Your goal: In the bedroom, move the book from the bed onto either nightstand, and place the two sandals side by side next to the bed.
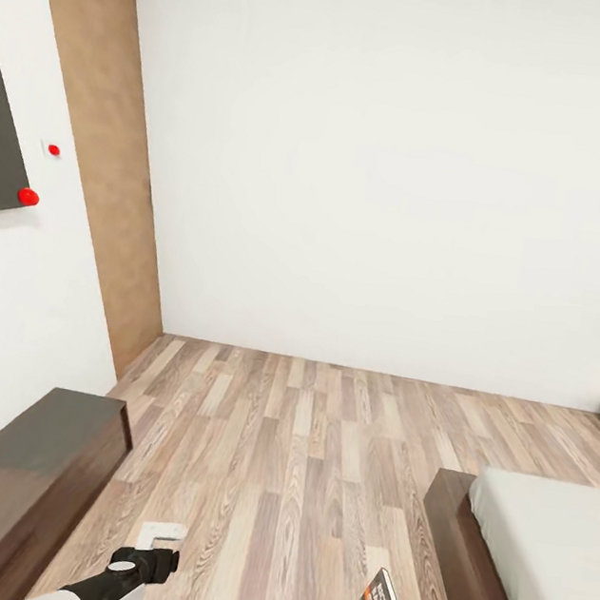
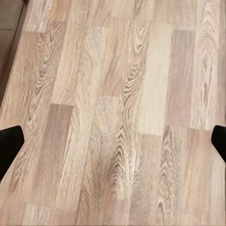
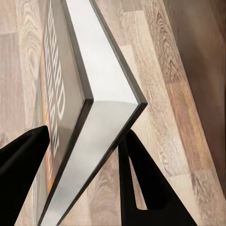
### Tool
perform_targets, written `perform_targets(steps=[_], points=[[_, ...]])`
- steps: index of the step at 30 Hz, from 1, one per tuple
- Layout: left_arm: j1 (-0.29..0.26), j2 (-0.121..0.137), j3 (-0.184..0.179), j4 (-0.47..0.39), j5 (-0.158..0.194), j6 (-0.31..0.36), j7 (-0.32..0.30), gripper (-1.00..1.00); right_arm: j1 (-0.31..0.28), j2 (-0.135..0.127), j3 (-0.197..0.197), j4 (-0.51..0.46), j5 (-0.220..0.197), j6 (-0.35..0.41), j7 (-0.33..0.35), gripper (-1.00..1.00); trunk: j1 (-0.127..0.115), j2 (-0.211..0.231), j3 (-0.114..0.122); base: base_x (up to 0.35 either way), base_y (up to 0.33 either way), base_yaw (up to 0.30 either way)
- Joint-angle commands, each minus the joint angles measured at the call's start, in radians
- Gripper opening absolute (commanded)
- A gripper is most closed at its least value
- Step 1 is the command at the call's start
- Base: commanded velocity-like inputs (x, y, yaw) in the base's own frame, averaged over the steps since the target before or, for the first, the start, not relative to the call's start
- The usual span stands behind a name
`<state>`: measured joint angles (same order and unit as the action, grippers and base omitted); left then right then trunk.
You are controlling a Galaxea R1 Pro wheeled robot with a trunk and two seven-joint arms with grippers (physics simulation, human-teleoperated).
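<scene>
Right wrist view: right gripper (image 3: 87, 155) pinches the book (image 3: 94, 108) across its covers, above the floor (image 1: 296, 453) beside the bed (image 1: 543, 538). Thick hardback, probably slick; pages may flex, so grip near the spine. Left gripper (image 2: 113, 141) is spread wide, empty.

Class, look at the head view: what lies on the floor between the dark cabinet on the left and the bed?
Only bare wood-plank floor lies between the cabinet and the bed, as the head view shows.
</scene>
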<state>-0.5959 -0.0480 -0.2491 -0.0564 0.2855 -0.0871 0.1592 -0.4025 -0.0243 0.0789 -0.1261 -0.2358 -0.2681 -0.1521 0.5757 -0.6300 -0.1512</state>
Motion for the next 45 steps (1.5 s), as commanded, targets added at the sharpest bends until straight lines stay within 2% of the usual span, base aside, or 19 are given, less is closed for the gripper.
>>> perform_targets(steps=[1,11,22,29,45], points=[[-0.001,0.000,-0.009,0.001,0.009,-0.003,0.003,1.00,-0.001,0.000,0.009,0.000,-0.008,-0.003,-0.004,-1.00,0.001,-0.001,-0.001,0.337,0.066,-0.287],[-0.001,-0.001,-0.009,0.001,0.009,-0.003,0.003,1.00,-0.001,0.000,0.010,-0.001,-0.007,-0.003,-0.004,-1.00,0.001,-0.001,-0.001,0.336,0.089,-0.261],[0.001,-0.001,-0.009,0.001,0.008,-0.015,0.003,1.00,-0.001,0.000,0.013,-0.001,-0.006,-0.002,-0.004,-1.00,0.001,-0.001,-0.016,0.306,0.120,-0.041],[0.017,-0.001,-0.009,0.000,0.008,-0.083,0.002,1.00,-0.001,0.000,0.013,-0.001,-0.006,-0.002,-0.004,-1.00,0.001,-0.001,-0.027,0.059,0.022,-0.001],[0.021,0.004,-0.007,0.000,0.010,-0.100,0.003,1.00,-0.001,0.000,0.013,-0.003,-0.005,-0.006,-0.004,-1.00,0.001,-0.001,-0.053,0.003,0.001,0.000]])
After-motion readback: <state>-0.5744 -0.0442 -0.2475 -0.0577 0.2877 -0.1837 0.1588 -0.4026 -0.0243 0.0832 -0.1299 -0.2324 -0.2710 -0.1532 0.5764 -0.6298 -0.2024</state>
